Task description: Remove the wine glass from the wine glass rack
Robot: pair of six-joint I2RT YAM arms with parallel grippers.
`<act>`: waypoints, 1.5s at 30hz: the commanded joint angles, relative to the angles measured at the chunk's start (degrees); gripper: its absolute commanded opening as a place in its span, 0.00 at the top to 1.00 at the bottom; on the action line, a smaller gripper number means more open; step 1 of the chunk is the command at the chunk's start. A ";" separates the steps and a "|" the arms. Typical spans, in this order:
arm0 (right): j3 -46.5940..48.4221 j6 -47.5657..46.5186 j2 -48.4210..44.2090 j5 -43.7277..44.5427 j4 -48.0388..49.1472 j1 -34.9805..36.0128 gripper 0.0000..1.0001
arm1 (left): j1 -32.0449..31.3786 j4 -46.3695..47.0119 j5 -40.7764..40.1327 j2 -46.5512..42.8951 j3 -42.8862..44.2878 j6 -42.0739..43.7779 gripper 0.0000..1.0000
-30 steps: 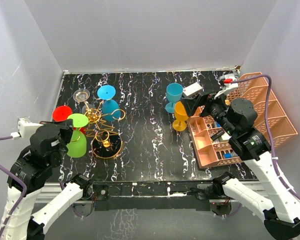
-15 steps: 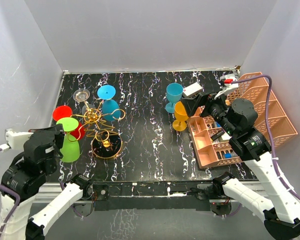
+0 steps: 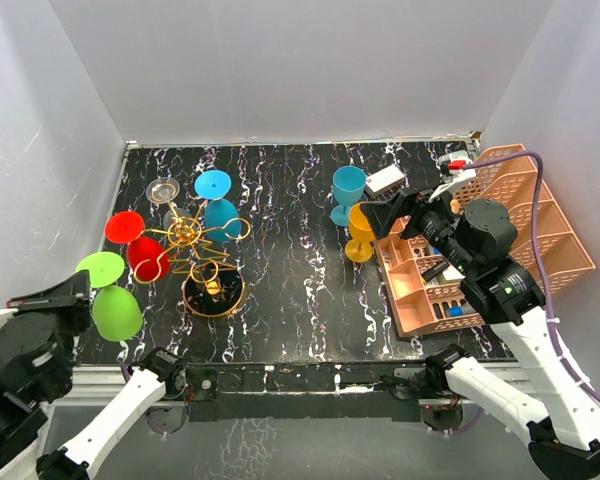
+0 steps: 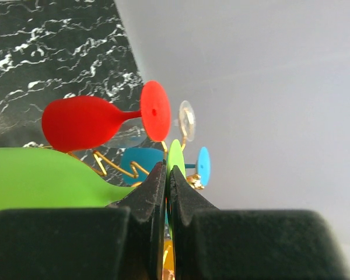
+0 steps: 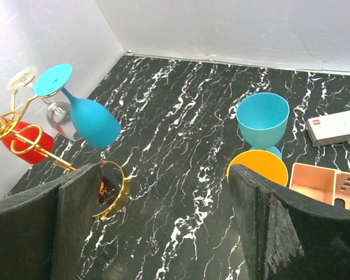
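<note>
A green wine glass (image 3: 115, 312) hangs tilted left of the wine glass rack (image 3: 195, 238), apart from its gold arms. My left gripper (image 3: 80, 288) is shut on it near the foot. In the left wrist view the jaws (image 4: 167, 169) pinch the green foot (image 4: 175, 157), with the green bowl (image 4: 41, 181) at the left. A red glass (image 3: 145, 258), a blue glass (image 3: 223, 217) and a clear glass (image 3: 163, 190) still hang on the rack. My right gripper (image 3: 395, 215) stands open over the table's right side, holding nothing (image 5: 166, 169).
A teal glass (image 3: 347, 190) and an orange glass (image 3: 360, 232) stand upright beside the right gripper. A peach mesh organiser (image 3: 500, 230) fills the right edge, with a white box (image 3: 384, 179) behind it. The rack's round dark base (image 3: 213, 292) sits near the front left.
The left arm has drawn the green glass left and toward the near edge, off the rack's arm. The right arm has barely shifted.
</note>
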 commanded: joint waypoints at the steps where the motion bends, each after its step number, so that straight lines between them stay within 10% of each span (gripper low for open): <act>1: -0.70 2.30 -2.31 -2.57 1.45 -0.08 0.01 | -0.13 3.77 0.16 -0.61 5.24 5.98 1.00; 15: -6.59 6.73 -7.38 -5.75 0.81 -0.07 0.01 | -0.09 28.00 12.84 1.60 12.00 23.62 1.00; 30: -10.40 14.57 -7.59 -12.57 6.82 -0.07 0.01 | -0.10 69.43 57.36 10.02 -0.73 22.11 1.00; 38: -17.61 28.06 -5.09 -26.37 26.68 -0.12 0.01 | -0.03 94.03 76.10 15.56 -10.68 8.12 1.00; 45: -24.87 47.66 2.73 -35.61 66.02 -0.03 0.01 | -0.03 107.66 76.52 15.04 -18.80 -0.52 1.00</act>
